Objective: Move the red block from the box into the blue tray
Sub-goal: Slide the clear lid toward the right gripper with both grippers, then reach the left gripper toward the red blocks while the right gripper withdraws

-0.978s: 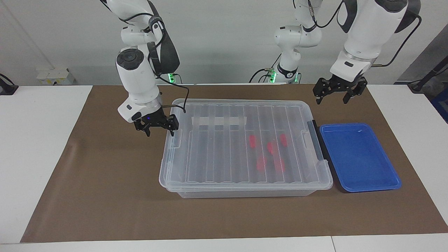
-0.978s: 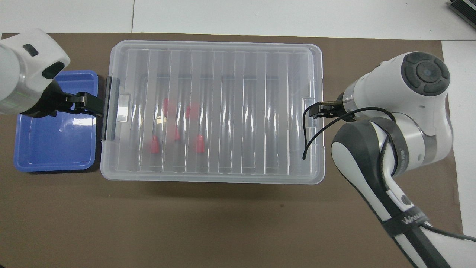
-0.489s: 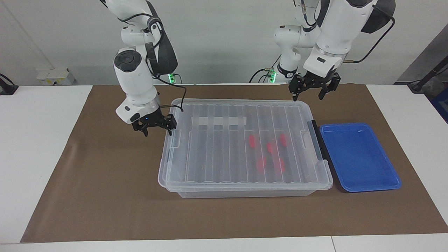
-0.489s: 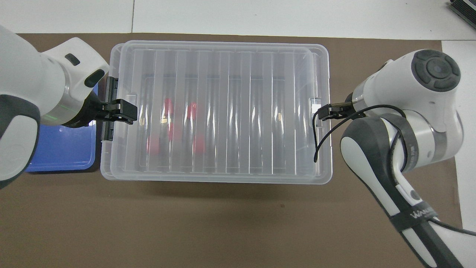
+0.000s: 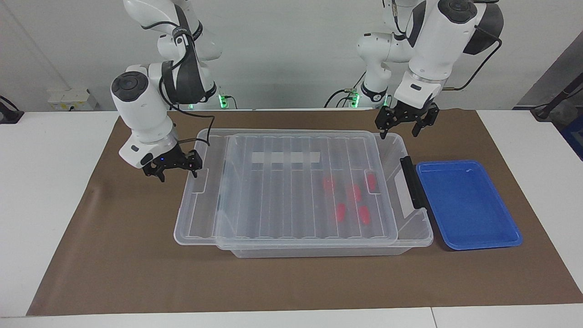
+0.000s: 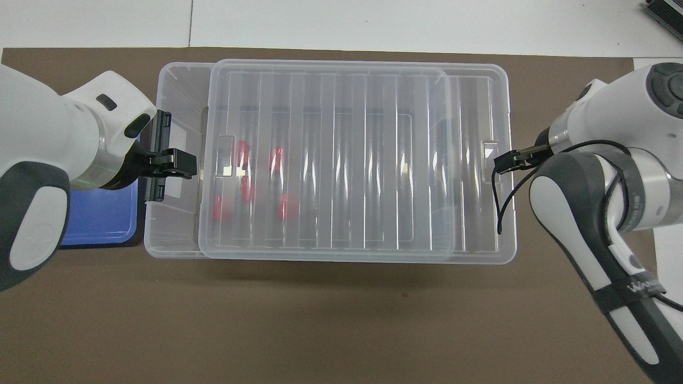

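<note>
The right gripper [image 5: 174,168], at middle left of the facing view, is at the end of the clear lid [image 5: 291,187]; I cannot tell if it holds it. The left gripper [image 5: 405,124], upper right, hangs with fingers apart over the middle of the box's end. The lid sits shifted sideways. Red blocks [image 5: 340,211] lie inside. The blue tray [image 5: 469,241] is beside the box on the table [image 5: 136,273].

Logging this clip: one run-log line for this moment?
lid: slid off-centre on box | red blocks: inside | blue tray: empty | right hand: at lid's end
</note>
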{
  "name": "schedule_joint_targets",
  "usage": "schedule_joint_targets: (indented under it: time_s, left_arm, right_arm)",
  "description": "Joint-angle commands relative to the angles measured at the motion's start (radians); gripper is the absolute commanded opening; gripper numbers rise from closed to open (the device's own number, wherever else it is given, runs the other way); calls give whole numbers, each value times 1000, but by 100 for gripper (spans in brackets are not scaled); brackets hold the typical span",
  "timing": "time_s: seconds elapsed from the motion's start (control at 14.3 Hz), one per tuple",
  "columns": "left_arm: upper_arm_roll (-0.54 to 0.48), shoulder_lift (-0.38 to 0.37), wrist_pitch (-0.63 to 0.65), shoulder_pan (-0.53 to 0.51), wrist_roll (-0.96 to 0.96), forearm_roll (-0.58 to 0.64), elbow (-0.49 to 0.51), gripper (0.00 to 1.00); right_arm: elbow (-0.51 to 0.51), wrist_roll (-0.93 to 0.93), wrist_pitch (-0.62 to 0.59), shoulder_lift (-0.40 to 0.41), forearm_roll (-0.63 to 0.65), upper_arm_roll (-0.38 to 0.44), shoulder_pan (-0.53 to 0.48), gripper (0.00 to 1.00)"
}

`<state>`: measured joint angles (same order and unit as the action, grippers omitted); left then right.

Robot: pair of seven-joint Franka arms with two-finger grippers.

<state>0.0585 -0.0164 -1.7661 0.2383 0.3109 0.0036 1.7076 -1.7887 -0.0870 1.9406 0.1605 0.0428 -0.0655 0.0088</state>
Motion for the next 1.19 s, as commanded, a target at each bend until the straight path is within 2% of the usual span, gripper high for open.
schedule_joint_targets:
  time_s: [0.0,0.14,0.35,0.49,0.77,1.12]
  left_arm:
    - [-2,24,-117,-7,11,-30,41,100]
    - [-2,78,-185,-2,13,-30,46,100]
    - [-2,96,-268,-11,5,-28,87,100]
    - [-2,137,-317,-7,11,-28,78,100]
    - [-2,150,-386,-2,13,-28,83,100]
    - [-3,257,-529,-2,13,-16,43,100]
  right_arm:
    - [0,-114,-41,-10,16,38,-6,99]
    - [2,-196,-52,-12,16,67,-6,99]
    - [5,-311,-61,-12,16,104,-6,99]
    - [17,-393,-75,-13,16,127,-7,99]
    - [32,-552,-88,-12,16,194,-12,99]
    - [34,-586,-88,-12,16,208,-13,99]
